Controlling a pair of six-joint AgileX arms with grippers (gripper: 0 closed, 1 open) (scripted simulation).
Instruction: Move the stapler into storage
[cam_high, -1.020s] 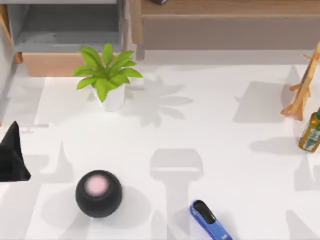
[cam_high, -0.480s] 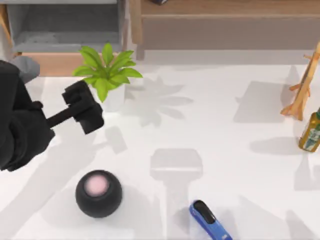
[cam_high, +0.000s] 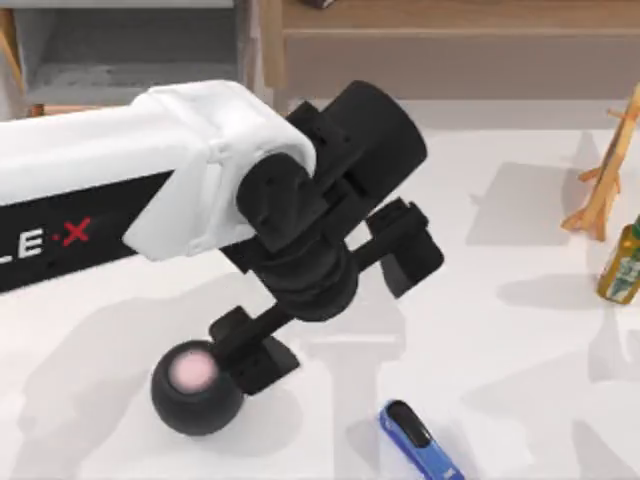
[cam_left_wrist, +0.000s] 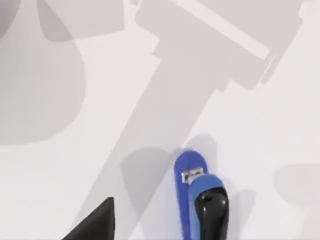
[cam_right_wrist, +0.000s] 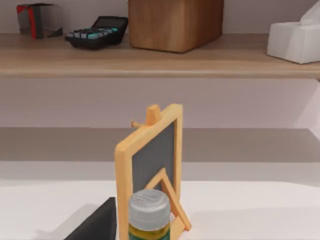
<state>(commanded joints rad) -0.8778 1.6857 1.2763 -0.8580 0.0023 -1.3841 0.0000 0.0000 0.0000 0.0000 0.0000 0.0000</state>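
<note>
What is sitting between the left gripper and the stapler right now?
Nothing visible. The left gripper hangs above bare table, with the stapler lying free toward the near edge. The black ball sits off to the left, out of that line.

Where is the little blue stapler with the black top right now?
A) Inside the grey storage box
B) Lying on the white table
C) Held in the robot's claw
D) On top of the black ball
B: the little blue stapler with the black top lies flat on the white table, near the front edge, apart from the black ball with the pink spot, with nothing holding it.
</note>
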